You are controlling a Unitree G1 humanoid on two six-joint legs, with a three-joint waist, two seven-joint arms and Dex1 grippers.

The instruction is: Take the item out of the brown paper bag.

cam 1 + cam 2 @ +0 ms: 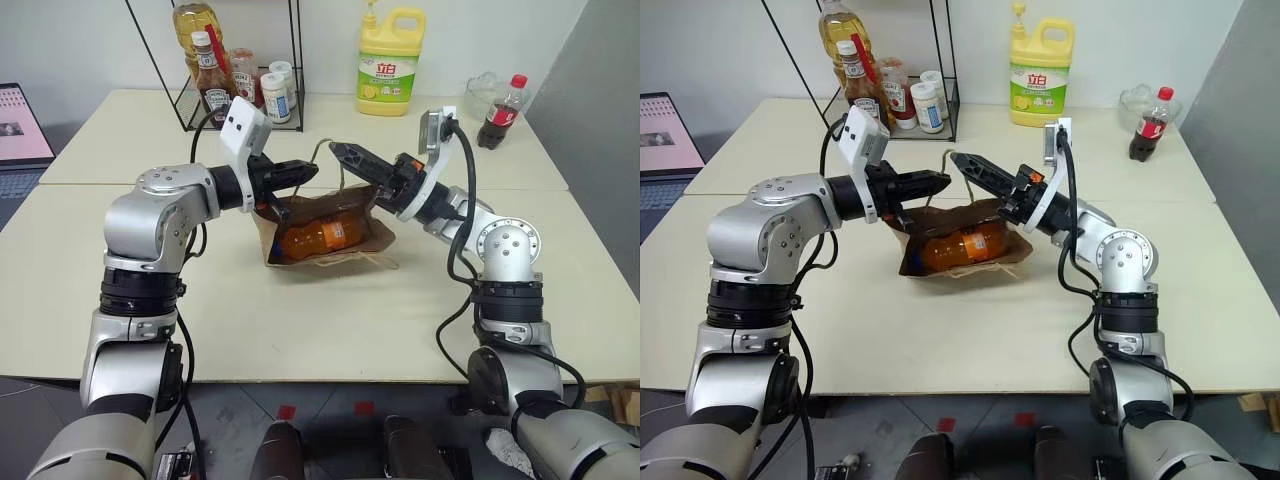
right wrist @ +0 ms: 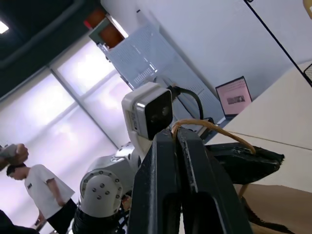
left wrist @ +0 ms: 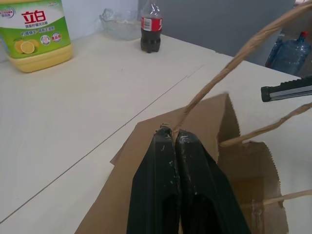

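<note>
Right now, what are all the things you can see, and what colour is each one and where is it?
brown paper bag: one, brown, lying mid-table, tan cord handles.
orange drink bottle: one, orange, inside the bag.
detergent jug: one, yellow with green label, back of table.
cola bottle: one, dark with red cap, back right.
wire rack: one, black, back left, holding sauce bottles and jars.
laptop: one, far left edge.
person: one, white shirt, in the background of the right wrist view.
left gripper: fingers shut on the bag's edge.
right gripper: fingers shut on a cord handle.
</note>
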